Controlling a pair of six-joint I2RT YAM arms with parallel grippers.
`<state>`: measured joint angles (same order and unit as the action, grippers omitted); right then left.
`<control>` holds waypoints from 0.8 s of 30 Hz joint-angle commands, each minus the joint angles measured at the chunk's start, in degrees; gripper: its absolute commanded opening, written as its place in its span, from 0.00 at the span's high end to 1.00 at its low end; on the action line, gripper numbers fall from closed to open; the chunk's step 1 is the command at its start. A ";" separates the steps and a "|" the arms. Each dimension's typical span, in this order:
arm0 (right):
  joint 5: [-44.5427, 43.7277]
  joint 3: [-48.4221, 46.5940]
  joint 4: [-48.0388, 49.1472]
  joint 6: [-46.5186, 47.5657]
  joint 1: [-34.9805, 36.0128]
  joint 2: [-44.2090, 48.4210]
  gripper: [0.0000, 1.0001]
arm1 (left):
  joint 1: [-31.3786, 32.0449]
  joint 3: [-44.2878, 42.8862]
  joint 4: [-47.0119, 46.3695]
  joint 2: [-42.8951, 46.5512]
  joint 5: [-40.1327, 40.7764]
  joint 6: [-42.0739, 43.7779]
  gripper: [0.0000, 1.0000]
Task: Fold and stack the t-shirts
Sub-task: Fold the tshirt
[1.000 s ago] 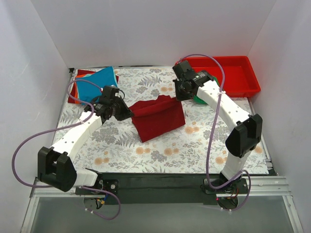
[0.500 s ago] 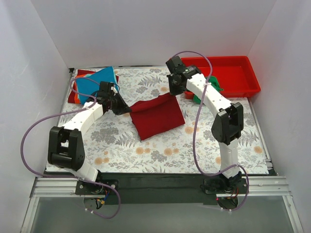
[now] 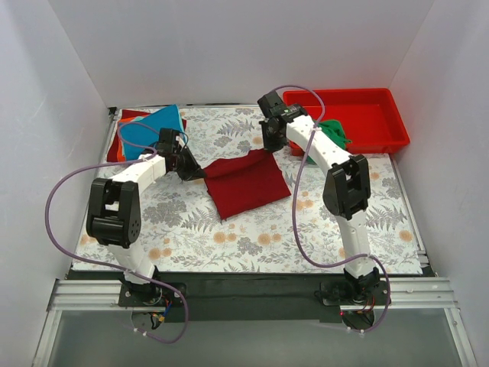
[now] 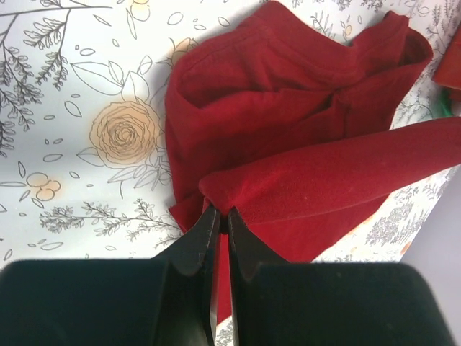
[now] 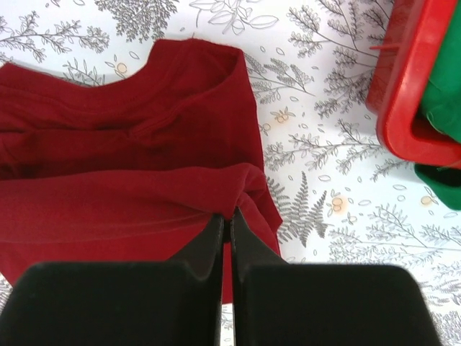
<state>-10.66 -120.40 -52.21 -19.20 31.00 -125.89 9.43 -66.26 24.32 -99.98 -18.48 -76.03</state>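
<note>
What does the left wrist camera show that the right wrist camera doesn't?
Only the left wrist view: the left gripper shut on a fold of the dark red t-shirt, and a big rose print. Only the right wrist view: the right gripper shut on that shirt's edge, and a clear look at the red tray with a green t-shirt hanging over its rim. Both: the dark red t-shirt on the floral table cloth.

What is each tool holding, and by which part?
Both hold the dark red cloth t-shirt: left tool pinches its left corner, right tool its far right corner.
</note>
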 commanded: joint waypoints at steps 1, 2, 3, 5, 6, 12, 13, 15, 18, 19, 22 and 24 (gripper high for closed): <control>-0.42 -3.96 1.84 1.10 -0.94 -1.38 0.99 | -0.99 -2.38 -1.90 -0.12 -0.33 1.76 1.00; -0.16 -4.23 1.93 1.18 -1.03 -1.64 0.99 | -0.99 -2.64 -2.08 -0.91 -0.33 2.11 1.00; 0.02 -4.84 2.02 1.27 -1.12 -2.43 0.99 | -0.99 -2.73 -2.34 -1.26 -0.33 2.11 1.00; 0.46 -5.37 2.02 1.27 -1.38 -3.22 0.99 | -1.08 -2.91 -2.61 -2.40 -0.33 2.64 1.00; 0.63 -5.89 2.19 1.18 -1.47 -3.57 0.99 | -1.08 -3.00 -3.13 -2.76 -0.42 2.81 1.00; 3.53 -8.88 2.11 1.71 -2.18 -5.33 0.78 | -1.87 -4.49 -2.87 -4.34 1.60 2.91 0.70; 3.88 -10.02 2.02 1.80 -2.26 -5.25 0.58 | -1.96 -4.84 -2.52 -4.08 2.56 2.82 0.62; 4.76 -10.73 2.11 2.67 -2.35 -4.81 0.42 | -2.05 -5.19 -2.34 -3.12 5.45 2.47 0.32; 5.73 -11.17 2.20 3.55 -2.61 -3.41 0.31 | -2.14 -6.25 -2.08 -1.27 6.18 2.38 0.28; 5.82 -11.09 2.11 3.82 -2.62 -2.88 0.31 | -2.14 -6.51 -1.99 -0.48 5.74 2.38 0.27; 7.31 -9.68 2.20 4.70 -2.62 -0.33 0.31 | -2.14 -6.08 -1.90 0.84 3.19 2.46 0.27; 9.07 -7.32 2.37 4.87 -2.62 2.13 0.32 | -2.14 -3.97 -1.99 2.68 2.40 2.38 0.27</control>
<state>-4.64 -128.95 -50.78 -15.94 28.45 -130.32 7.40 -70.65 22.33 -102.45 -14.81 -74.11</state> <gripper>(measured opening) 0.686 0.730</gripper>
